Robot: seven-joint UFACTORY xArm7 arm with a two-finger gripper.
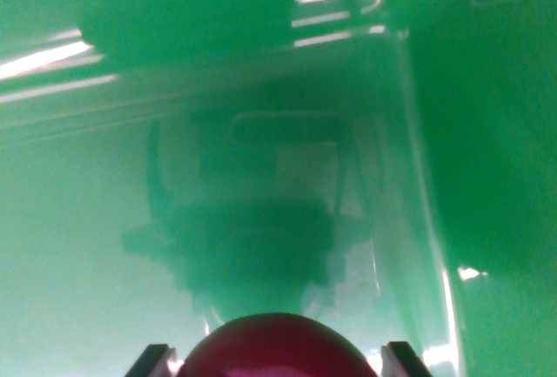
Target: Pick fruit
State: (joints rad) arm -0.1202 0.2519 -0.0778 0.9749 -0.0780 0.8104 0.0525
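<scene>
A glossy green surface (78, 246) fills nearly the whole wrist view, blurred and very close to the camera; whether it is a worktop, a bin wall or a tray cannot be told. Bright white streaks of reflected light (48, 57) run across it at about 10 o'clock, and shorter ones sit near 1 o'clock. A pale, slightly raised edge or ridge (426, 220) runs down from about 1 o'clock toward 5 o'clock, splitting the lighter green area on the wrist view's left from a darker green area on the wrist view's right. At the middle of the frame lies a dark, blocky reflection (261, 220) with boxy outlines, which looks like the mirrored arm and camera housing, though it is too soft to read in detail. At 6 o'clock, cut by the bottom edge, sits a rounded dark-red fruit (277, 349), only its upper dome visible; its kind cannot be told. The hand (277, 361) shows just 2 dark fingertips (150, 361), 1 at about 7 o'clock and 1 at about 5 o'clock, standing on either side of the fruit and just beside its flanks. The fingers appear closed around the fruit, with the contact itself hidden below the frame.
</scene>
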